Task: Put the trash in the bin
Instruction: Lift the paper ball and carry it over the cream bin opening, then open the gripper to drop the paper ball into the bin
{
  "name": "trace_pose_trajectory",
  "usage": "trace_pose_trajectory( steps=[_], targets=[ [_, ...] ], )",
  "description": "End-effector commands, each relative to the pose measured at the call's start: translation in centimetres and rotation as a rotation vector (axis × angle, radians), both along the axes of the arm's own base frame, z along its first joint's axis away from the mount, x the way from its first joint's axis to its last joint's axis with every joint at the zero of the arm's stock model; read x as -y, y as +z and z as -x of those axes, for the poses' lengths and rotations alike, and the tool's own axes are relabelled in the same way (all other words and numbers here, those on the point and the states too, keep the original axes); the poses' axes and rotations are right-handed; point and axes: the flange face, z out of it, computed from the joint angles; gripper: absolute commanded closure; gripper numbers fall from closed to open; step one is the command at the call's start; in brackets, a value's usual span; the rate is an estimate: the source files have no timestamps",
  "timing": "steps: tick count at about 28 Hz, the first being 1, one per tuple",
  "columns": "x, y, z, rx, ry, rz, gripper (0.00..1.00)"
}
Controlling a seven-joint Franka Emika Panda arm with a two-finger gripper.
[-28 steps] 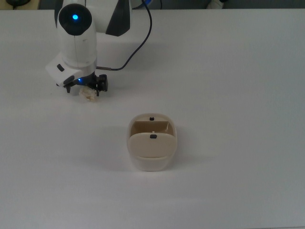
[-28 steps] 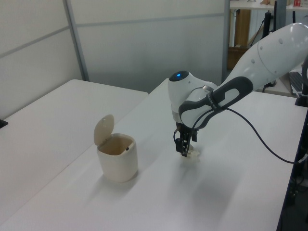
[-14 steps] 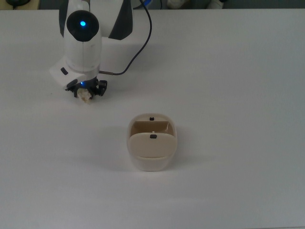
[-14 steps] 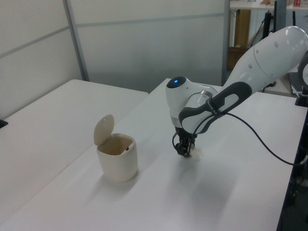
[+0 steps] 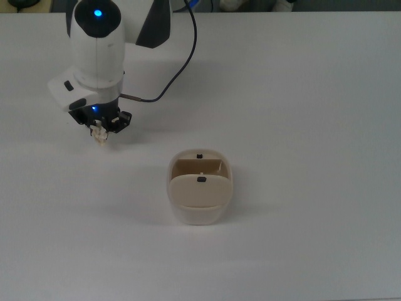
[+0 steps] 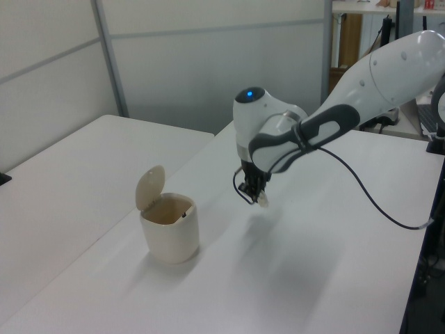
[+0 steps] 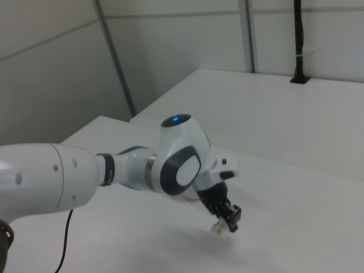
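**Wad lifted clear, bin waiting with its flap open**

The white bench (image 5: 301, 94) carries only 2 task things, and both sit where the job needs them. It is bare around them, so nothing stands between the pickup spot and the drop spot.

The arm (image 6: 389, 69) reaches in from the left view's right, bent at the wrist so that the hand points straight down. That posture suits a pinch from above and a lift without dragging.

The bin (image 5: 200, 188) stands upright near the middle of the bench, well apart from the hand. Its swing flap is tipped up in the left view, leaving the mouth open toward the arm's side. An open mouth means the wad can be dropped in from above with no need to push the lid.

The hand (image 5: 99, 130) is closed on the trash (image 6: 263, 202), with the cream wad sticking out below the fingertips. In the left view and the right view the wad hangs above the bench with a shadow beneath it, so it appears to be off the surface. Held this low and this lightly, such a lumpy wad could slip, so I judge the carry to the bin calls for a firm pinch and more height than the bin's rim.
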Motion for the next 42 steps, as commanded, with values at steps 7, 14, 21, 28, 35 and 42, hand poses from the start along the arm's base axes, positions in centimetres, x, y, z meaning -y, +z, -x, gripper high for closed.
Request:
trace_pose_trajectory(
  steps=[7, 14, 21, 28, 35, 42],
  targets=[
    [-4.9, 11.0, -4.0, 0.114, -0.097, -0.147, 0.78],
    [-10.9, 10.7, -5.2, 0.145, -0.135, -0.17, 0.76],
    [-16.2, 10.9, -6.9, 0.254, -0.146, -0.202, 0.73],
    [-18.1, 9.2, -7.6, 0.3, -0.193, -0.17, 0.0],
    [-18.0, 9.1, -7.6, 0.293, -0.184, -0.16, 0.0],
    [-17.8, 10.7, -5.9, 0.197, -0.141, -0.112, 0.0]
  ],
)
